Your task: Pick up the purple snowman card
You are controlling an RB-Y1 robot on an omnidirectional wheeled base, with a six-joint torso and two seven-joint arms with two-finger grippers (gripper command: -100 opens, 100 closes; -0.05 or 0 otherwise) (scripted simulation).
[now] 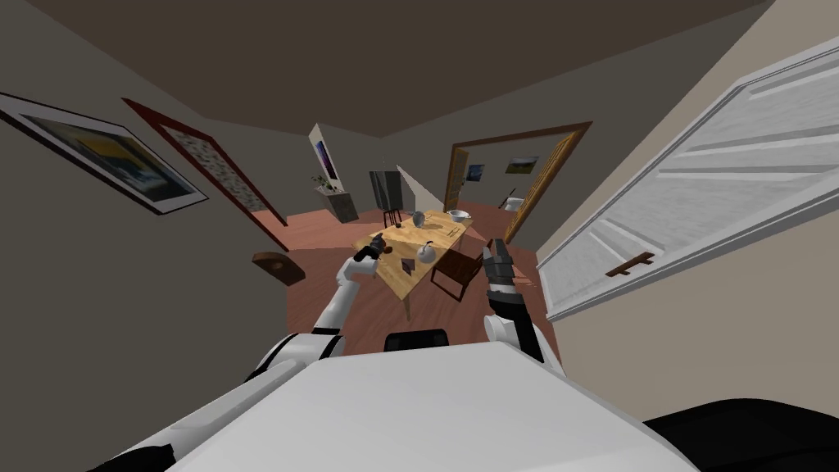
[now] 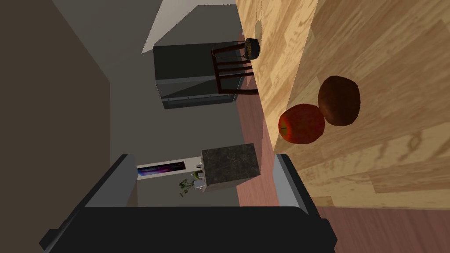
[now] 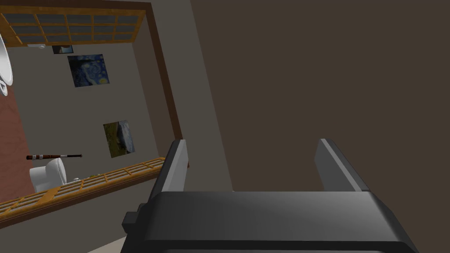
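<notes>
Left gripper (image 2: pixel 202 158), fingers apart and empty, sits at the wooden table's (image 2: pixel 386 52) edge near a red apple (image 2: pixel 301 123) just beside a brown round object (image 2: pixel 339 100); a small dark bowl (image 2: pixel 252 48) beyond holds speckled filling. Head view adds the dark card (image 1: pixel 407 265) upright near the table's near end beside a kettle (image 1: pixel 426 252); right gripper (image 1: pixel 495 246) raised, fingers also apart.

Head view high over table (image 1: pixel 403 285); left wrist close at its edge

Pincer (image 2: pixel 202 157) spread; apple (image 2: pixel 301 124) at tbl (image 2: pixel 395 52) edge.
</notes>
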